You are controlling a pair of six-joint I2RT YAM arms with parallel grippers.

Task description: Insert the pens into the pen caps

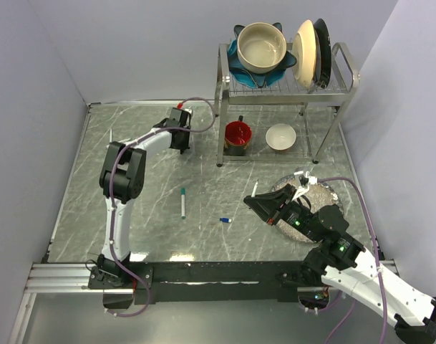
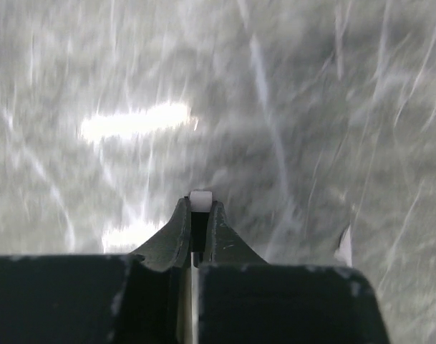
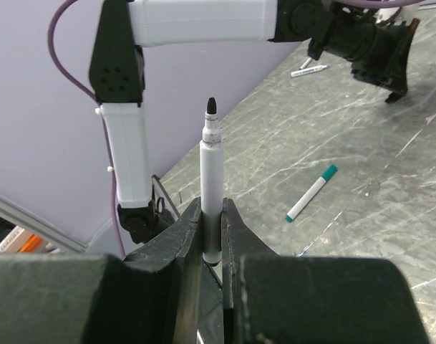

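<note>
On the right of the table (image 1: 153,236), the right gripper (image 3: 212,215) was clamped on a bare pen (image 3: 210,165), tip up; by the dish rack (image 1: 225,93), the left gripper (image 2: 198,215) was clenched on a white piece (image 2: 200,198), pen or cap unclear. Pickup looked done; next, I judged, came fine tip-to-cap alignment; a blue cap (image 1: 225,220) and a capped pen (image 1: 182,202) lay between the arms, nothing blocking

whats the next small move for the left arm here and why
Probably a short, straight lift of the left fingers off the grey marbled table. They are shut on a small white piece, too blurred to identify, low over the surface. The right fingers hold an uncapped white pen barrel upright, black tip bare. A lift would show whether the pinch holds.
</note>
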